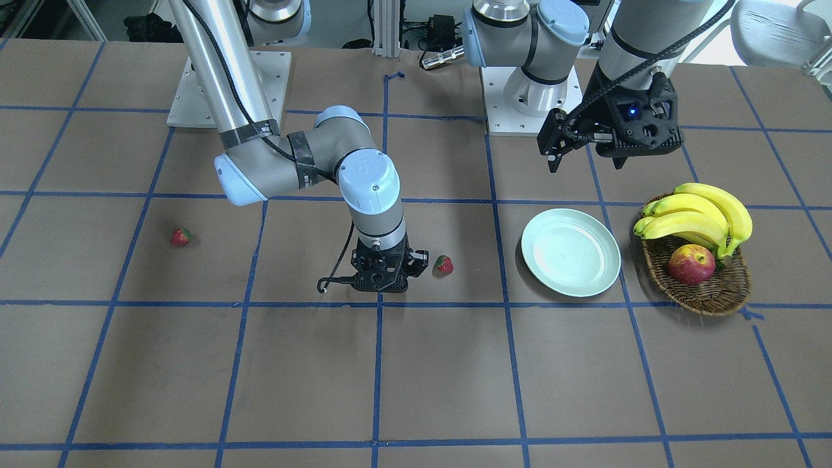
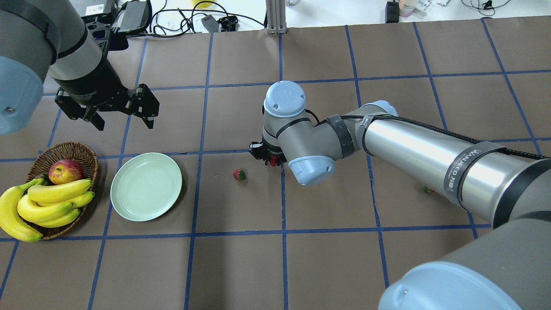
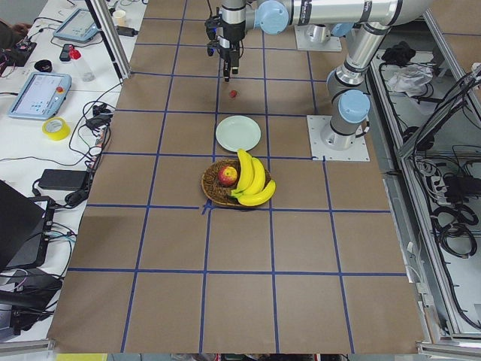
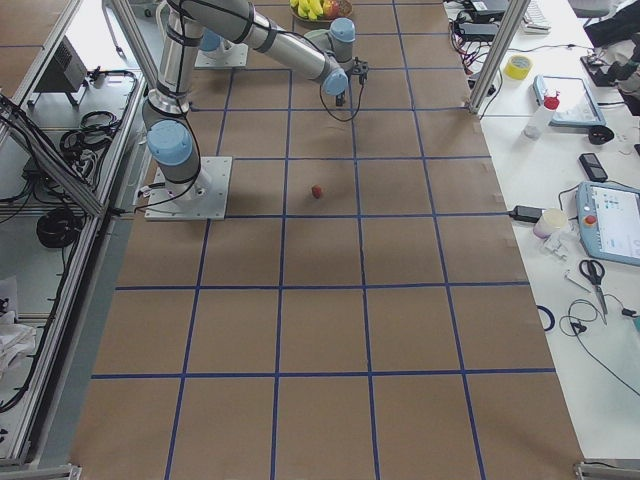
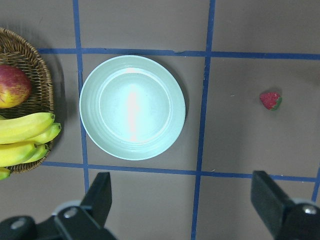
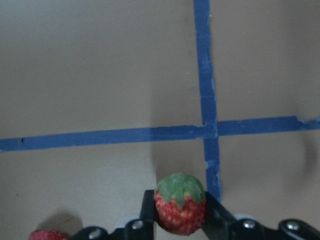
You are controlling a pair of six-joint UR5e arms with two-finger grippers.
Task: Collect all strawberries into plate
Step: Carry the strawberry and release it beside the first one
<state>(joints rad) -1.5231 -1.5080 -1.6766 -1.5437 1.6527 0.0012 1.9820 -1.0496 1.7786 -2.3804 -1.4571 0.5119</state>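
Right gripper (image 6: 180, 220) is closed on the first strawberry (image 6: 180, 209), pinching the red berry between its two black fingers with the green cap turned towards the wrist camera. It sits low over the brown table (image 1: 416, 377), close to a crossing of the blue tape lines (image 6: 210, 131); whether the berry touches the paper cannot be told. The second strawberry (image 1: 444, 264) lies on the table just beside that gripper, between it and the plate (image 1: 571, 261). The third strawberry (image 1: 180, 237) lies alone, well apart on the robot's right side, and in the overhead view it is partly hidden behind the right arm (image 2: 430, 150). All three berries are off the plate, which is pale mint green and glossy and rests flat just beside the wicker basket (image 1: 715, 296), not touching it. The basket carries a bunch of bananas (image 1: 699, 214) and a red-yellow apple (image 1: 691, 264). The left gripper (image 5: 181, 182) hangs high above the table with its jaws spread wide and nothing between them, and its wrist camera looks straight down on the plate.
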